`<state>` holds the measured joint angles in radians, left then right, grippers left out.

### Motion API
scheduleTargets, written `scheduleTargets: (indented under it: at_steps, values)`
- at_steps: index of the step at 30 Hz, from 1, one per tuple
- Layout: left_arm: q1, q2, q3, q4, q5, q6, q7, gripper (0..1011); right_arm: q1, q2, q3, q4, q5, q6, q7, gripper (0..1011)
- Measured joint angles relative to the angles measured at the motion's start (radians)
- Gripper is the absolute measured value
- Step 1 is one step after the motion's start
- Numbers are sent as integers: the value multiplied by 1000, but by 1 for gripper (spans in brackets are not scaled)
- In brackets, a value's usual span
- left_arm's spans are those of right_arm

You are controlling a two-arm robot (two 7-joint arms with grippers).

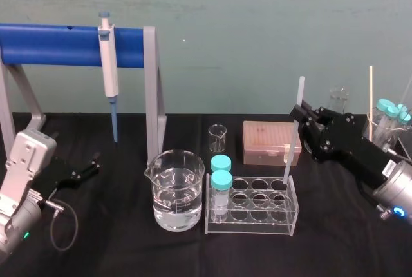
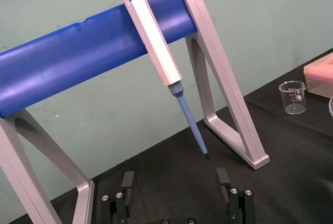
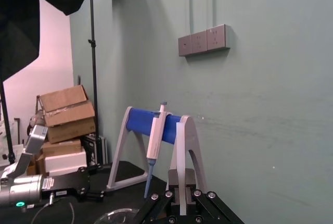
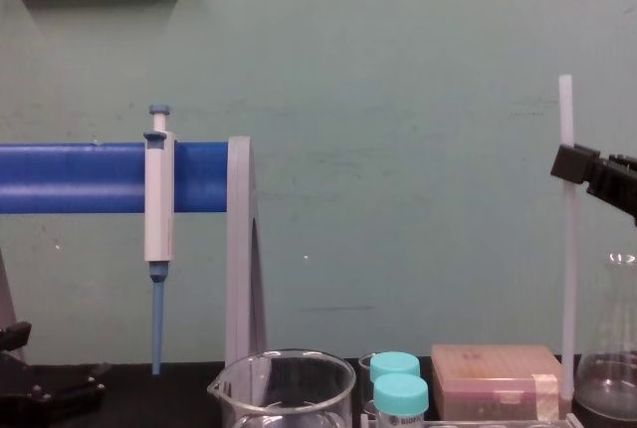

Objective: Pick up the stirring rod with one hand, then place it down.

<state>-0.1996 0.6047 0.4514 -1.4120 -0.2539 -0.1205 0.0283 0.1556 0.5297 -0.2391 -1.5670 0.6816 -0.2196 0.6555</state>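
The stirring rod [image 1: 293,132] is a thin white translucent stick standing nearly upright at the right of the table. My right gripper [image 1: 300,112] is shut on its upper part, with a short length sticking out above the jaws. In the chest view the stirring rod [image 4: 568,279] hangs straight down from the right gripper [image 4: 571,163]. Its lower end sits at the back right corner of the clear tube rack [image 1: 252,225]; I cannot tell whether it touches. The right wrist view has the right gripper [image 3: 180,194] closed at its lower edge. My left gripper [image 1: 90,164] is parked low at the left, and the left wrist view shows the left gripper [image 2: 175,176] open and empty.
A beaker of water [image 1: 177,190] stands left of the rack, which holds two teal-capped tubes [image 1: 221,177]. Behind are a small empty beaker [image 1: 217,137] and a pink tip box [image 1: 270,142]. A pipette [image 1: 109,64] hangs on the blue-bar stand [image 1: 58,45]. Glassware [image 1: 386,119] crowds the far right.
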Motion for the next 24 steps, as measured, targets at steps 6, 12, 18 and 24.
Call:
scheduleTargets:
  at_steps: [6, 12, 18, 24]
  values:
    - [0, 0, 0, 0, 0, 0, 0, 1000, -3, 2, -9, 23, 1, -13, 9, 62]
    - [0, 0, 0, 0, 0, 0, 0, 1000, 0, -3, -19, 52, -7, -24, 10, 62]
    - [0, 0, 0, 0, 0, 0, 0, 1000, 11, -12, -31, 85, -19, -30, 12, 62]
    - [0, 0, 0, 0, 0, 0, 0, 1000, 22, -19, -44, 107, -35, -32, 14, 62]
